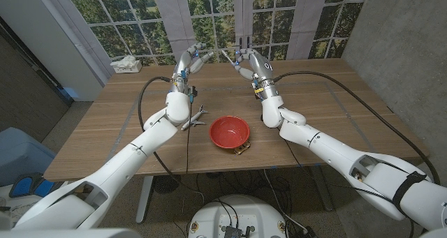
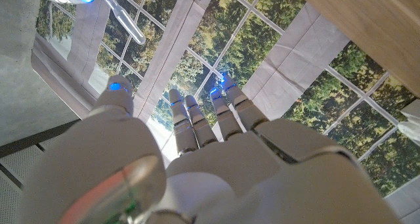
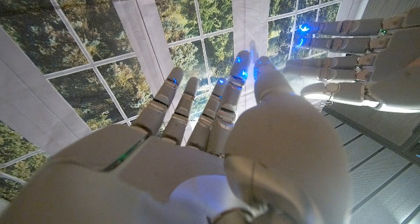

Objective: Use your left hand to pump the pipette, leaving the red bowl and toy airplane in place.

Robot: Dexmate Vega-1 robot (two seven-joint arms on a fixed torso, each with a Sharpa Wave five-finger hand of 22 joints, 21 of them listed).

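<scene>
My right hand (image 1: 248,62) is raised above the far side of the table and pinches a clear pipette (image 1: 228,56), whose bulb end points toward my left hand (image 1: 193,59). In the left wrist view the pipette (image 2: 126,19) hangs beyond my left hand's (image 2: 197,152) outstretched fingers, apart from them. That hand holds nothing and its fingers are apart. From the right wrist, my right hand (image 3: 216,138) fills the foreground and the left hand (image 3: 354,53) sits close beside it. A red bowl (image 1: 229,132) and a small white toy airplane (image 1: 194,118) rest on the table nearer me.
The wooden table (image 1: 328,105) carries black cables (image 1: 143,98) that loop from both wrists. A small golden object (image 1: 242,149) pokes out by the bowl's near edge. A white tissue box (image 1: 126,64) sits at the far left corner. Windows stand behind the table.
</scene>
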